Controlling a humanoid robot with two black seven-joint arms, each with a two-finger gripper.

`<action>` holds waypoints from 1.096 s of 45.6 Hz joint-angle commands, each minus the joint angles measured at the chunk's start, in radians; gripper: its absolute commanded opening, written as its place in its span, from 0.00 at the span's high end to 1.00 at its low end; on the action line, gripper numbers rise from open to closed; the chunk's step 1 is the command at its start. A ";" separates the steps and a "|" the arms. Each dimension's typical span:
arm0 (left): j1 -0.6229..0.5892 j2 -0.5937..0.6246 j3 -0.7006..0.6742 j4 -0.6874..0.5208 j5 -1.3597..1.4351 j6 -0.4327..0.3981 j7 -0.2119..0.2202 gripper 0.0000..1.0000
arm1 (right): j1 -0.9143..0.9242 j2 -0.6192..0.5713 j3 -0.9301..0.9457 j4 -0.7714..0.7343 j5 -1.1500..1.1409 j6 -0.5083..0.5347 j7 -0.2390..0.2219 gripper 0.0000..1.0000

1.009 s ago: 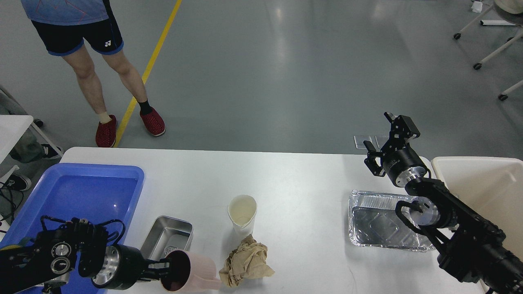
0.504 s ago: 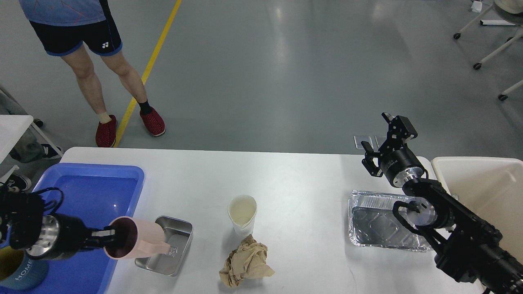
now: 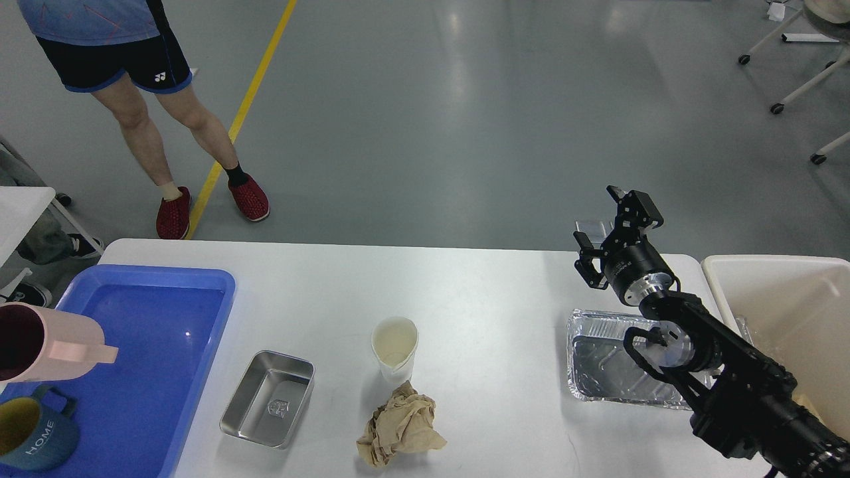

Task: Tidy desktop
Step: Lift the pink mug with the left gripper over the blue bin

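The white desktop (image 3: 478, 292) spans the view. A pink mug (image 3: 46, 342) hangs on its side at the left edge, above the blue tray (image 3: 166, 312); whatever holds it is out of frame, and my left gripper does not show. A dark teal mug (image 3: 33, 435) stands in the tray's near corner. On the desktop lie a small steel tray (image 3: 269, 398), a white paper cup (image 3: 394, 345), crumpled brown paper (image 3: 398, 425) and a foil tray (image 3: 601, 358). My right gripper (image 3: 607, 222) is raised beyond the foil tray, open and holding nothing.
A beige bin (image 3: 777, 292) stands at the desktop's right end, beside my right arm. A person in red shoes (image 3: 249, 198) stands on the floor beyond the far left corner. Wheeled chair legs (image 3: 790, 99) are at the far right.
The pink mug has travelled left from the front edge near the brown paper to over the blue tray. My left arm has gone out of view. My right gripper has shifted slightly left.
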 commanded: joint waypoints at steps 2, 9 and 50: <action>0.014 -0.018 0.006 0.001 -0.004 0.013 0.008 0.99 | 0.000 0.005 0.000 -0.001 -0.003 0.001 0.000 0.00; 0.031 -0.120 0.077 0.025 0.001 0.094 0.018 0.99 | -0.001 0.003 0.000 -0.001 -0.002 0.001 0.000 0.00; 0.089 -0.482 0.293 0.338 0.013 0.264 0.050 0.94 | 0.011 0.005 0.000 -0.023 -0.002 0.001 0.000 0.00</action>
